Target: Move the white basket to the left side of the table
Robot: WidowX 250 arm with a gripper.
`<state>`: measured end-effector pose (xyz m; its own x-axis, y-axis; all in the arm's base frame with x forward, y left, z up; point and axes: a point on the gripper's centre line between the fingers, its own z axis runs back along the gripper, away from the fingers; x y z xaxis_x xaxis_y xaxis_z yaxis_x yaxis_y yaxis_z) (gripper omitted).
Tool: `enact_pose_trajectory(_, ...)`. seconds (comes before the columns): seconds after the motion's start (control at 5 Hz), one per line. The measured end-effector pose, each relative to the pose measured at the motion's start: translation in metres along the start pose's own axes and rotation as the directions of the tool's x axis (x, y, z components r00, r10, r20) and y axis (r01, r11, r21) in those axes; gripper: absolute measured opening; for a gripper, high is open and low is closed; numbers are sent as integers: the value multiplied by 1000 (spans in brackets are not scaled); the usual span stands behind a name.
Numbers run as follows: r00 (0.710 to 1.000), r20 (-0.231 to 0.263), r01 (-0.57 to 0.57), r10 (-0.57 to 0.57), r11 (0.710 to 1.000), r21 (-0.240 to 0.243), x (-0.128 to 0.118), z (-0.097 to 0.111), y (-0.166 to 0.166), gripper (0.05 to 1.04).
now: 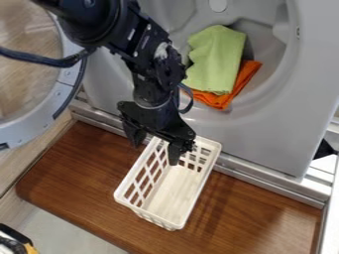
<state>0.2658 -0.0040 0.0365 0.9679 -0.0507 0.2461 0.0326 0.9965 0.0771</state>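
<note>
White basket (175, 191): standing upright on the brown wooden board (73, 178), near the middle of the board's length, open side facing up. Its long sides are running from the board's back edge toward the front edge; the far end is lying next to the metal rail (255, 176) at the back edge, and the near end is pointing to the front edge.

Gripper (155, 146): hanging from the arm (149, 59), which is coming in from the top left of the camera view. The gripper is sitting at the basket's far left corner. Its fingers are standing apart. One is hanging outside the basket, left of the long left rim; the other is pointing down over the opening, inside the line of that rim. The left rim is thus running between the two. Contact between fingers and rim: cannot tell. Most of the basket is extending from the gripper toward the front edge.

Surroundings: behind the rail, a green cloth (215, 59) is lying partly over an orange cloth (245, 74) in the hollow of a grey housing (248, 136). A round door (33, 126) is standing open to the left of the housing, beyond the board's left edge.
</note>
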Motion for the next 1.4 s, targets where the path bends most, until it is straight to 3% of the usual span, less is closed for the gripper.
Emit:
enact_pose_trajectory(0.2,1000,-21,-9,9,1000,-1,-3,-5,-1,999)
enact_pose_trajectory(0.6,999,11,31,-30,997,-76,13,-20,-73,999)
enact_pose_trajectory(0.8,998,-43,47,-49,998,-40,16,-44,-89,999)
enact_pose_trajectory(1.0,987,-150,55,-49,998,36,8,-78,-86,999)
enact_pose_trajectory(1.2,983,-173,66,-55,996,62,6,-89,-84,946)
enact_pose_trajectory(1.4,981,-185,62,-49,996,67,0,-93,-83,652)
